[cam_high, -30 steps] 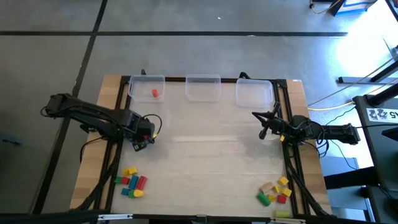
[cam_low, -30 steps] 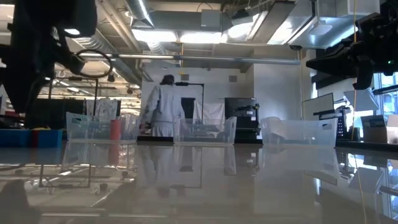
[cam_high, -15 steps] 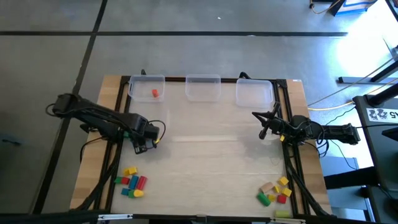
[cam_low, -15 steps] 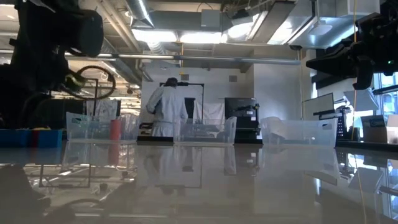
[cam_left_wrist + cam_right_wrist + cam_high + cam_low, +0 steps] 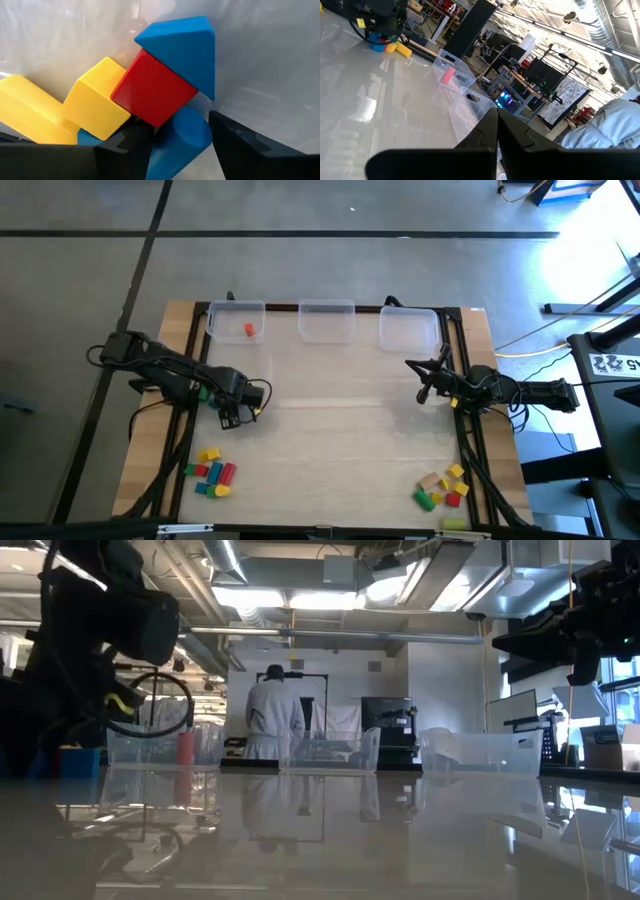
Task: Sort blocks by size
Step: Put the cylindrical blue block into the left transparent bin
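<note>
- We are at the start of a fresh pick: the left tool [image 5: 236,412] hangs over the desk [image 5: 340,440] just beyond the left heap of blocks [image 5: 212,471], its fingers parted and nothing held.
- In the left wrist view the fingers [image 5: 240,142] frame a tight cluster: a red cube [image 5: 152,93] leans on a blue wedge [image 5: 182,47], with a yellow cube [image 5: 95,106], a long yellow block [image 5: 27,110] and a blue cylinder [image 5: 180,137] pressed close around it.
- The blue cylinder lies between the fingers, so we judge it the likeliest target, though we cannot tell whether they touch it yet.
- One red block [image 5: 249,330] already lies in the left bin [image 5: 236,308]; the middle bin [image 5: 327,308] and right bin [image 5: 408,316] look empty from above.
- A second heap [image 5: 442,487] sits at the near right corner, untouched, so most of the sorting remains.
- The right tool [image 5: 423,392] waits near the right bin, fingers shut on nothing.
- Next we need to settle the open fingers around one block only, since its neighbours may be dragged along, then choose a bin by its size.
</note>
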